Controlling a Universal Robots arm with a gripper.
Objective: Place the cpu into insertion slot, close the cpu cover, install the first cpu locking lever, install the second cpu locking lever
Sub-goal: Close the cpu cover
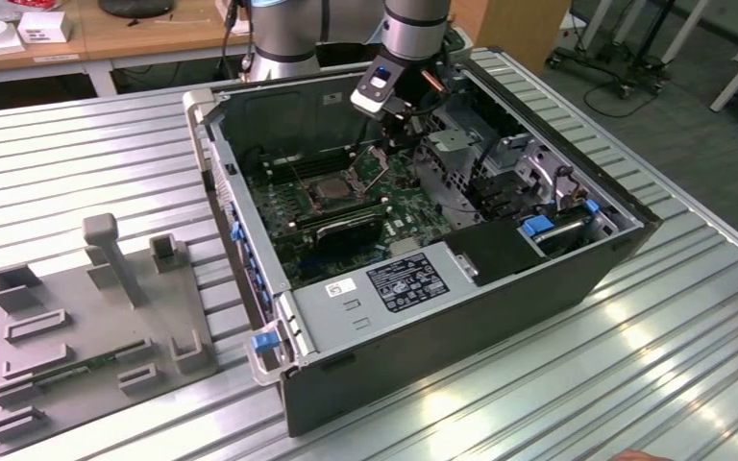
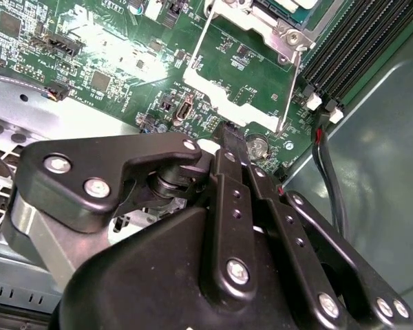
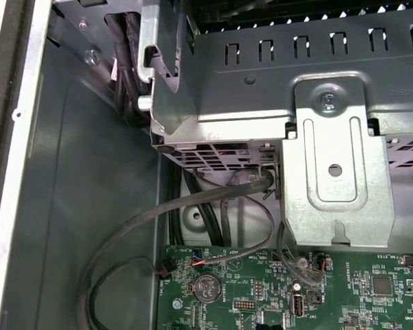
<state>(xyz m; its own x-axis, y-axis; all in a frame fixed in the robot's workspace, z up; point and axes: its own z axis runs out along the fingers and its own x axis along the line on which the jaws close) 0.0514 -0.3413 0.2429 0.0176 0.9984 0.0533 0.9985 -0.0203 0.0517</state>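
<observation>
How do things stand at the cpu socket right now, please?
Gripper at the free edge of the cpu cover, cover open. Cpu appears seated in the insertion slot. Black cable beside, apart from the gripper.

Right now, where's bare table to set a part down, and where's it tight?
Bare table on the exterior view's right of the computer case, and between the grey fixture tray and the wooden desk. Tight: inside the case, where the gripper hangs over the motherboard.
</observation>
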